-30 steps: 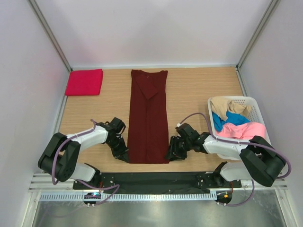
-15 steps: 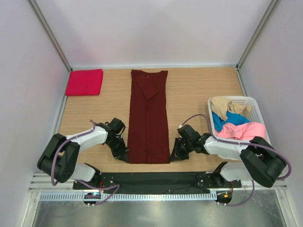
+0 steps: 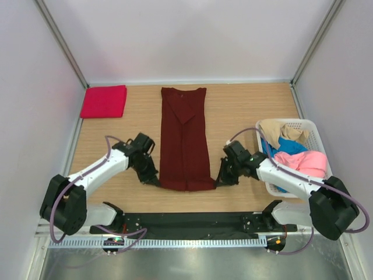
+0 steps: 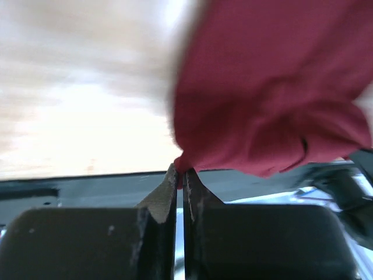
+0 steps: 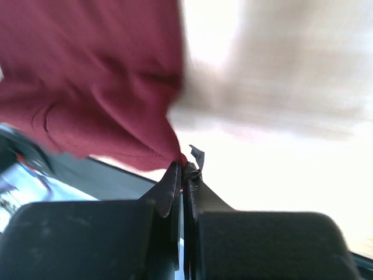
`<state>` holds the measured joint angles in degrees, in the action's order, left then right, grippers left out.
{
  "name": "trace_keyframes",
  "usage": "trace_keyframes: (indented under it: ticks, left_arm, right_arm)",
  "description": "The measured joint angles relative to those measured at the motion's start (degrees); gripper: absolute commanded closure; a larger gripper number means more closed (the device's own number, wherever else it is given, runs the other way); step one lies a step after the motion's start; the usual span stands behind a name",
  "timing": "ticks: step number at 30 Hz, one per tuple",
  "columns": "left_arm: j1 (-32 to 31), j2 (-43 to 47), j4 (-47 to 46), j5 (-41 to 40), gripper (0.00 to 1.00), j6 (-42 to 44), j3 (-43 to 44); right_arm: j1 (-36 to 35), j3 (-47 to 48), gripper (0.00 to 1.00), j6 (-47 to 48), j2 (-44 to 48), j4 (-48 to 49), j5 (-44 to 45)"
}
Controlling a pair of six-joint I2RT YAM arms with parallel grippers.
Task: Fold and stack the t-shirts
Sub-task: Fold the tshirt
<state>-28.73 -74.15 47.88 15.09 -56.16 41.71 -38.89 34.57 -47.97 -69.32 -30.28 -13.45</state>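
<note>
**Table** (image 3: 245, 111): wooden surface, bearing all the items noted below.

**Maroon shirt** (image 3: 184, 134): laid out as one long narrow strip down the middle of the table, collar end at the far side. The near hem is raised off the wood at its two corners and spread out between the two grippers.

**Basket** (image 3: 287, 121): placed at the right edge. A beige shirt (image 3: 285, 133), a blue shirt (image 3: 285, 147) and a pink shirt (image 3: 303, 160) are heaped in it, unfolded.

**Red shirt** (image 3: 104, 101): folded square and set at the far left corner.

**Left gripper** (image 3: 155, 181): clamped on the hem's left corner. In the wrist view the jaws (image 4: 181, 175) are seen pressed together on a pinch of cloth.

**Right gripper** (image 3: 220, 181): clamped likewise on the right corner, as confirmed in its wrist view (image 5: 182, 169).

**Step in hand:** the hem is judged to be on its way toward the collar for a crosswise fold. Both corners should be carried level and at matched pace, with the cloth kept taut between them, so that the hem is laid square and no slack is trapped.

**Change noted:** a second ago the hem lay flat nearer the arm bases. It has since been lifted at the corners and drawn farther from them, and both arms have been extended accordingly.
</note>
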Motion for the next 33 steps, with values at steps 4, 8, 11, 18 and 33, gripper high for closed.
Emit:
trace_keyframes:
  ticks: [4,8,11,18,33]
  left_arm:
    - [0.9,-3.3,2.8,-2.4,1.0,1.9,13.9]
    - [2.8,-12.0,4.2,-2.7,1.0,4.3,24.5]
    - [5.0,-20.2,5.9,-2.5,1.0,6.1,31.6]
    - [10.3,-35.0,9.2,-1.9,1.0,10.1,47.7]
    - [15.0,-50.4,12.0,1.9,1.0,12.9,64.7]
  right_arm:
    - [6.6,10.0,0.99,5.1,-4.2,-3.8,0.2]
    - [11.0,20.1,0.99,9.9,-12.9,-6.7,-0.5]
    - [12.8,27.9,0.99,13.0,-20.2,-8.5,-0.9]
    - [15.6,46.4,0.99,18.0,-36.6,-11.8,-3.3]
    - [19.5,70.0,0.99,21.3,-53.6,-19.4,-6.7]
